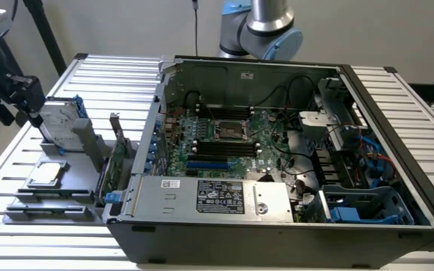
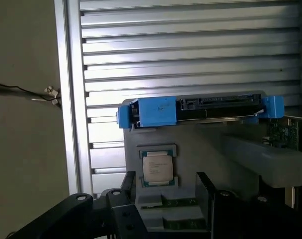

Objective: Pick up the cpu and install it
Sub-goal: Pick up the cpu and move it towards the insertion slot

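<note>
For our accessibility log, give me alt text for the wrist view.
A cpu lies flat in a grey holder on a slatted table, seen past open, empty black jaws. A blue-railed drive stands on edge beside it.

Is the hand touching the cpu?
Apart. The exterior view shows the hand up beside the hard drive, with a clear gap down to the cpu.

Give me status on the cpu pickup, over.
Gripper open, empty, near holder. Cpu flat in holder, ungripped. Hard drive upright beside it.
</note>
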